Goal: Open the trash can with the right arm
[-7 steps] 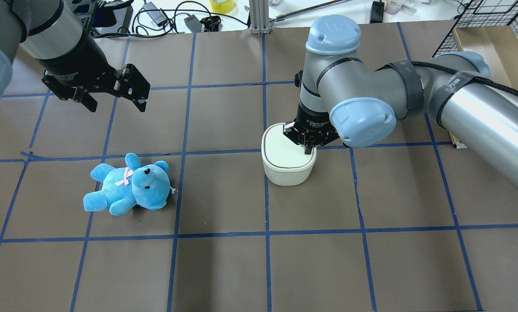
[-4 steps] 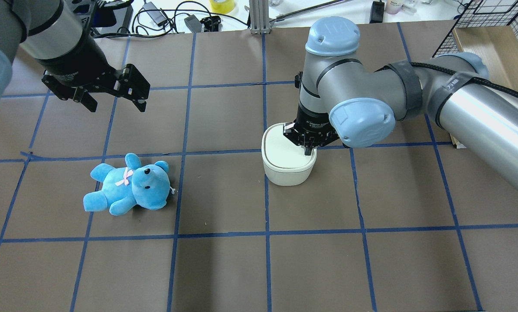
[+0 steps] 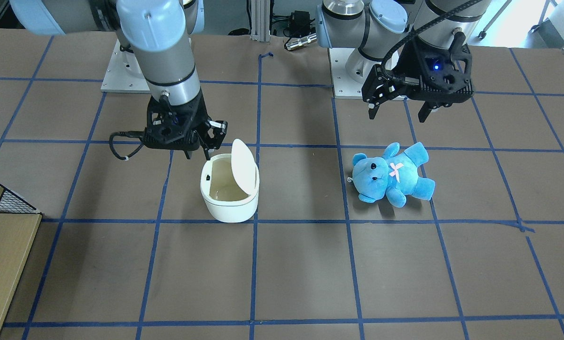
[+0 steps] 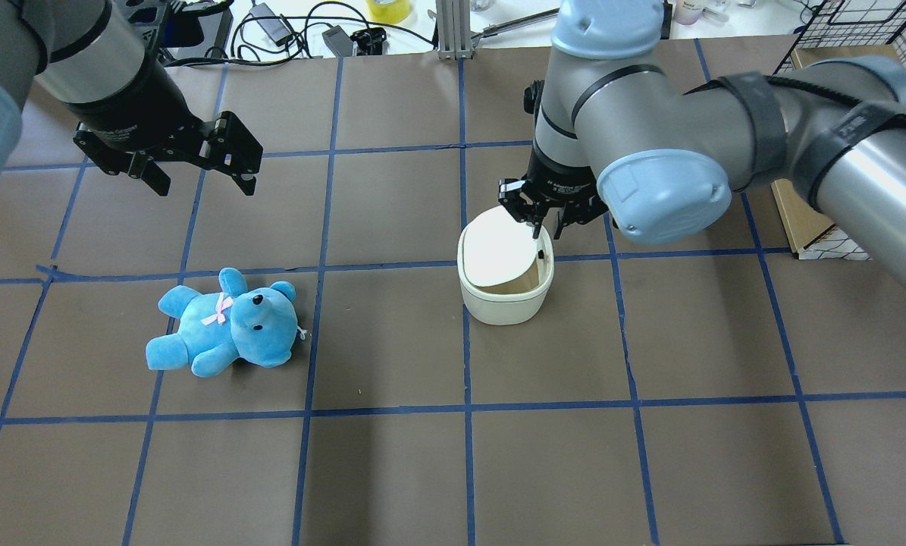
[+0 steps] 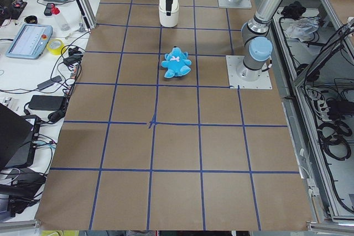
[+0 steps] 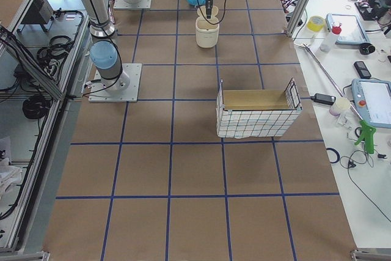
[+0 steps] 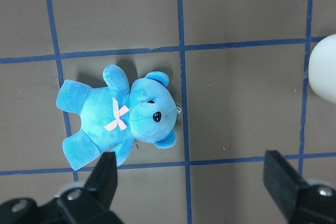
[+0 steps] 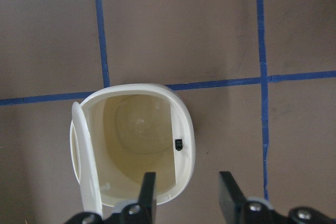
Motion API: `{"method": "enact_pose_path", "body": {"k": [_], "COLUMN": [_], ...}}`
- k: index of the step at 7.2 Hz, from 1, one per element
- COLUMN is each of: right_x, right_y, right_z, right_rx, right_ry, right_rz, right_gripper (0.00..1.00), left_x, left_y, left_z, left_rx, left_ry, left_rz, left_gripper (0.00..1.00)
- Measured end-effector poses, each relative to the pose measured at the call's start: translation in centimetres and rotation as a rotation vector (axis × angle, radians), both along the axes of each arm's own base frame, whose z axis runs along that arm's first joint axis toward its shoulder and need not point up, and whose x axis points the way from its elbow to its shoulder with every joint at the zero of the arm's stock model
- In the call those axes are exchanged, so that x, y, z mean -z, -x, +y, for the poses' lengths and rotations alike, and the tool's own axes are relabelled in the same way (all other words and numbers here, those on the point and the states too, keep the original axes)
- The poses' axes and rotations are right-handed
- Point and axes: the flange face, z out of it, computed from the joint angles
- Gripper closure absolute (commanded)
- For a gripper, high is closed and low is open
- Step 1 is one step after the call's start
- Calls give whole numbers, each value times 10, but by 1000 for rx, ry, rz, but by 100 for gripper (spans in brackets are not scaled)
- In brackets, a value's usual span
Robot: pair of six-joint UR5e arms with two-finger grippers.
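Can (image 3: 230, 200): stands upright on the tabletop (image 3: 310, 264), under the right arm and well apart from the bear (image 3: 391, 174).
Lid (image 3: 243, 166): already swung up, standing near upright on the edge toward the bear; the beige inside is bare to the wrist camera.
Right hand (image 3: 197, 152): hangs just above the rim on the side away from the lid, fingers a little apart and holding nothing. Neither tip touches the rim.
Latch (image 8: 179, 144): a small black tab on the inner wall, close under that hand.
Left hand (image 3: 397, 113): spread wide and empty, in the air above the bear, out of the way.
Step in hand: judged to be the finish, clearing the right hand off an opened can.
How to do it well: rise straight up before any sideways travel, so neither finger hooks the rim or brushes the lid.
Risk: the can looks light and is not held down. A snag could tip or slide it, and a knock might drop the lid shut.
Check: the lid should stand on its own once the hand is clear.
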Motion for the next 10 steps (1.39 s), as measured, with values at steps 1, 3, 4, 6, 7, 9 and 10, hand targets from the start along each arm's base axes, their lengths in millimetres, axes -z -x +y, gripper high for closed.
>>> {"method": "enact_pose_path", "body": {"k": [1,3,4,6,7,9,10], "right_x": [-29,-88,-116,-139,-142,-143,-143], "right_y": [8,26,40,72,81,87,87], "right_z": [0,-8,-12,-15,-15,-14,-14], "right_rx": [10,43,59,26,-5,-22,-24], "right_ry": [31,51,42,-3,-18,-29,-30], "right_rz": [21,25,10,5,15,24,26], "right_gripper": [0,0,0,0,0,0,0], "left_x": [0,0,0,0,0,0,0], "left_y": [0,0,0,0,0,0,0], "left_z": [0,0,0,0,0,0,0], "left_rx": [0,0,0,0,0,0,0], "left_ry": [0,0,0,0,0,0,0], "left_rz": [0,0,-1,-1,-1,-1,0], "left_gripper": [0,0,0,0,0,0,0]}}
